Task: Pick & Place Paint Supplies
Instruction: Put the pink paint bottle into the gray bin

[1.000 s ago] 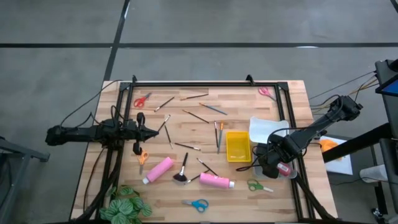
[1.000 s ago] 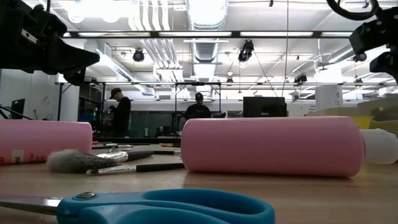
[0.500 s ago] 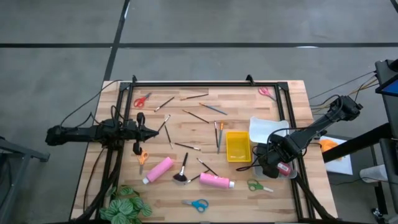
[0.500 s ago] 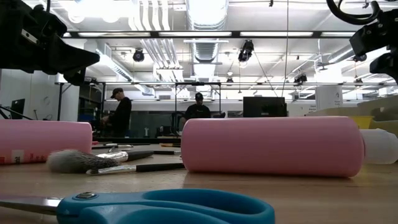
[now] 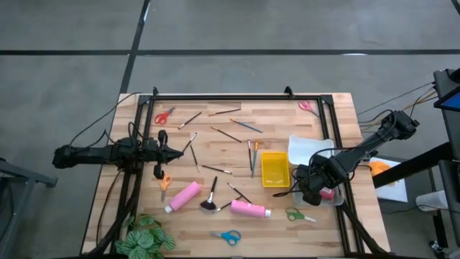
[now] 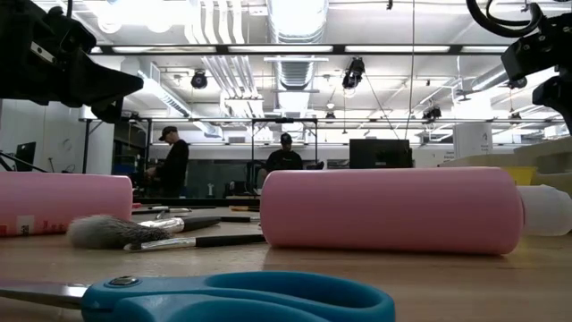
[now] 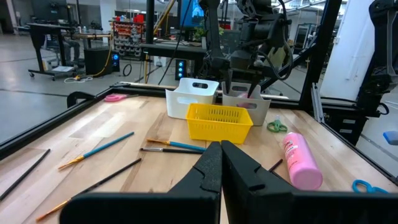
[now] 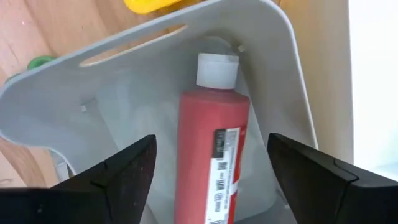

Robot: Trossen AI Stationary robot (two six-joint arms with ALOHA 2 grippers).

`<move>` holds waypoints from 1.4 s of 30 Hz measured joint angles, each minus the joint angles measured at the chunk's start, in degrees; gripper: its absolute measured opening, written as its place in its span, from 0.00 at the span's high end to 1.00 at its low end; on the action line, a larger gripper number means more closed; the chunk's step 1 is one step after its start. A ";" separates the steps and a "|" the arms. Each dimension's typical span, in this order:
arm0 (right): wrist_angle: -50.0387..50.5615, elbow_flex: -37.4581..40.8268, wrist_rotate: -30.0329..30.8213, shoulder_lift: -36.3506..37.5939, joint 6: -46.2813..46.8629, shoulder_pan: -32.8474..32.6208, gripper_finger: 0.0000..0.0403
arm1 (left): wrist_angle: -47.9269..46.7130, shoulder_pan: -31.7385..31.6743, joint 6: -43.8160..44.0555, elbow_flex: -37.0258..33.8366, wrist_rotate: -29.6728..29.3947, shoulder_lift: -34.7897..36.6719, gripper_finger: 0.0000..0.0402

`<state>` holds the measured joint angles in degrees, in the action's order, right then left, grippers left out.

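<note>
Two dark, jointed arms — black cables trailing — each tipped with matte black fingers (image 8: 121, 171).

Wooden table (image 5: 277, 119): brushes (image 5: 226, 134), scissors (image 5: 227, 236), pink bottles (image 5: 249, 208), trays (image 5: 275, 170), plant (image 5: 146, 240).

A: Where's the paint bottle (image 8: 211, 163)?
B: Lying in the tray (image 8: 283, 74) directly under the right end effector (image 5: 315, 188), between its spread fingers.
A: And around it?
B: A basket (image 5: 275, 170) sits just left of that end effector; scissors (image 5: 299, 214) lie near it on the worktop (image 5: 277, 119).
</note>
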<state>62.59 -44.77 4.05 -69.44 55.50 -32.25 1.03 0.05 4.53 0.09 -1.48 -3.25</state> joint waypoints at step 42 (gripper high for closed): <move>-25.27 -19.96 14.92 -22.58 -9.97 0.44 0.24 | 0.00 0.01 0.01 0.00 0.00 0.02 0.99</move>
<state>37.32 -64.74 18.97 -92.02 45.53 -31.81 1.03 0.06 4.54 0.09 -1.48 -3.22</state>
